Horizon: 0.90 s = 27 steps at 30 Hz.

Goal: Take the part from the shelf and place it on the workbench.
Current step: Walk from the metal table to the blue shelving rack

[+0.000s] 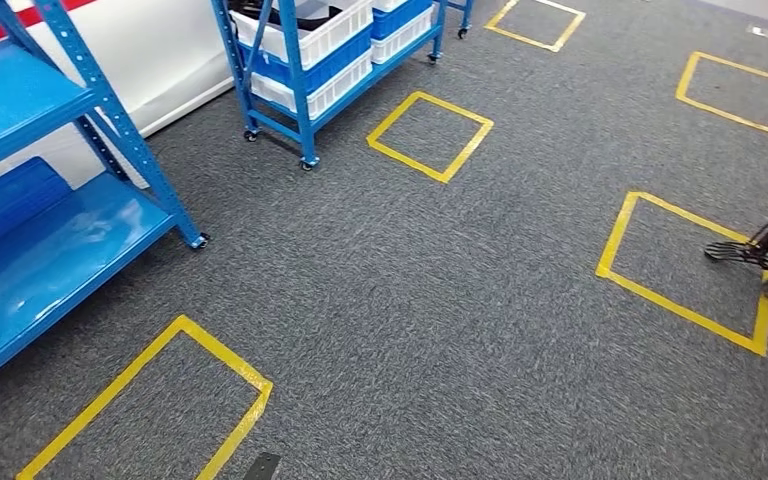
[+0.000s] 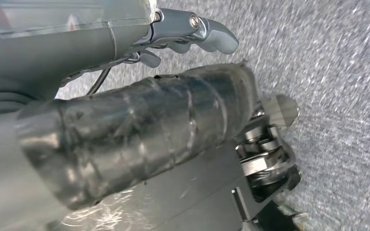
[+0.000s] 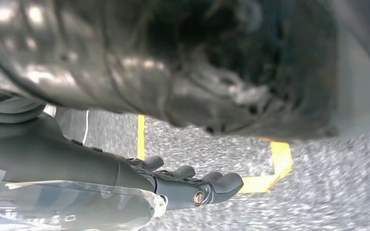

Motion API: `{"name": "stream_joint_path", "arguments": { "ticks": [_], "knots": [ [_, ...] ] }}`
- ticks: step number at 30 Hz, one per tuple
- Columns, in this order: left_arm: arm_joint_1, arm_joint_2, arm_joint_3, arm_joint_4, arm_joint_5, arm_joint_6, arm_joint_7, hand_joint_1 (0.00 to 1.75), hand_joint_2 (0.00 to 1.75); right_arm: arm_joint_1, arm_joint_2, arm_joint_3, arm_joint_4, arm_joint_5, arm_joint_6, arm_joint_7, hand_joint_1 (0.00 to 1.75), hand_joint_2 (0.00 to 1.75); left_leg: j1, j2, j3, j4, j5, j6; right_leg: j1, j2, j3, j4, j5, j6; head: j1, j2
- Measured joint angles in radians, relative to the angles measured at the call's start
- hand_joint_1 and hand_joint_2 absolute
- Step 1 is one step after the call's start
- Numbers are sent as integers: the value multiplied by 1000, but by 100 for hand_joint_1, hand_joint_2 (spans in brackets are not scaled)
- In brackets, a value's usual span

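From the head view, grey carpet marked with yellow tape squares was seen, with a blue shelf at the left edge and a second blue wheeled rack farther off, loaded with white crates and blue crates. A person's dark shoes were caught at the far right edge, over a taped square.

In the left wrist view, a dark tape-wrapped cylindrical part was seen beneath the open, empty left hand, above the blurred carpet.

In the right wrist view, the right hand was shown with its dark fingers curled slightly, apart and holding nothing, beneath a large blurred dark mass that could not be identified, with yellow tape behind.
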Motion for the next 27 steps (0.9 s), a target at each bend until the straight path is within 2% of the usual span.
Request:
{"name": "stream_joint_path", "arguments": {
  "ticks": [1,2,3,4,5,6,7,8,9,10,11,12,14,15,16,17,18,19,20,21,22,23,25,26,27],
  "knots": [
    [2,0,0,0,0,0,0,0,0,2,0,2,0,0,2,2,0,0,-1,-16,0,1,-1,1,0,4,-25,36,-2,-2,0,0],
    [5,1,0,0,0,-1,0,0,0,3,0,4,0,0,3,3,0,0,-2,-34,1,2,-1,2,0,7,-33,38,14,-4,0,0],
    [7,1,0,0,0,-1,0,0,0,3,0,5,0,0,4,6,0,0,-2,-51,2,3,-2,2,0,11,-29,11,44,-7,0,0],
    [9,1,0,0,-1,-2,0,0,0,3,0,6,0,-1,6,8,0,0,-2,-68,3,4,-3,1,0,24,-10,-46,85,-12,0,0],
    [9,1,0,0,-2,-5,1,0,0,2,0,7,0,-3,10,10,0,0,-3,-83,2,7,-4,-1,0,53,13,-109,121,-17,1,0],
    [9,1,-1,0,-3,-8,2,0,0,1,0,7,1,-6,15,12,0,0,-3,-97,0,10,-5,-4,-2,79,32,-162,144,-20,0,0],
    [9,1,-2,0,-4,-10,3,0,0,1,0,8,1,-8,18,13,0,0,-2,-109,-3,13,-6,-9,-2,99,46,-197,156,-22,1,0],
    [9,2,-3,0,-5,-12,5,0,0,0,0,9,1,-12,22,14,0,0,-1,-120,-6,15,-7,-14,0,109,51,-211,156,-23,1,0],
    [11,2,-3,0,-6,-13,6,0,0,-1,0,9,1,-15,23,14,0,0,2,-132,-9,14,-6,-20,0,98,56,-215,155,-25,1,0],
    [13,4,-4,0,-6,-13,6,0,0,-2,1,10,1,-19,25,14,0,0,3,-132,-11,15,-7,-26,0,84,61,-219,156,-30,1,0],
    [15,5,-7,1,-6,-13,6,0,0,-2,2,10,1,-23,26,14,0,0,2,-111,-16,26,-15,-32,-1,70,67,-224,158,-35,-2,0],
    [15,6,-9,1,-5,-12,6,0,0,-1,2,10,2,-26,26,13,0,0,1,-80,-30,54,-34,-37,-2,55,72,-230,159,-41,-6,0],
    [13,7,-16,1,-1,-8,4,0,0,1,3,10,3,-32,28,12,0,0,3,-11,-84,165,-93,-48,0,23,78,-234,158,-50,-12,0],
    [12,7,-18,1,1,-6,3,0,0,2,3,10,3,-35,29,12,0,0,6,1,-116,228,-118,-52,1,6,79,-234,156,-53,-13,0],
    [12,7,-19,1,2,-5,2,0,0,3,3,10,4,-39,30,12,0,0,8,7,-140,272,-131,-56,2,-11,80,-233,153,-54,-13,0],
    [14,7,-20,1,3,-3,1,0,0,2,3,10,4,-41,30,12,0,0,10,11,-148,284,-125,-58,2,-26,81,-233,150,-54,-13,0],
    [15,8,-20,1,4,-2,1,0,0,2,3,10,5,-42,30,12,0,0,11,17,-134,257,-102,-60,1,-41,84,-231,147,-52,-13,0],
    [17,8,-20,1,4,-2,1,0,0,1,3,10,5,-43,30,12,0,0,12,32,-103,199,-68,-59,1,-54,87,-230,143,-49,-14,0],
    [16,9,-20,1,4,-1,1,0,0,1,3,10,5,-43,30,12,0,0,9,61,-66,128,-38,-56,2,-67,92,-229,138,-45,-14,0],
    [15,9,-20,1,4,-1,1,0,0,1,4,10,5,-44,31,12,0,0,6,82,-34,69,-17,-50,5,-79,96,-226,132,-40,-13,0],
    [13,9,-21,1,4,-1,0,0,0,1,4,10,5,-44,31,12,0,0,2,98,-15,34,-8,-43,7,-90,100,-225,128,-34,-11,0],
    [12,9,-21,1,4,-1,0,0,0,0,4,10,5,-44,31,12,0,0,-3,102,-8,21,-8,-36,9,-101,104,-225,124,-29,-9,0],
    [15,11,-21,1,4,-1,1,0,0,-4,5,10,5,-44,31,12,0,0,-2,74,-6,15,-6,-23,7,-114,112,-225,117,-17,-6,0],
    [17,11,-21,1,4,-1,2,0,0,-6,5,10,5,-44,31,12,0,0,0,62,-2,9,-4,-17,5,-100,113,-219,110,-11,-4,0],
    [18,12,-21,2,4,-1,3,0,0,-7,5,10,5,-44,31,12,0,0,4,50,2,3,-1,-12,2,-73,108,-200,94,-7,-2,0]
  ]
}}
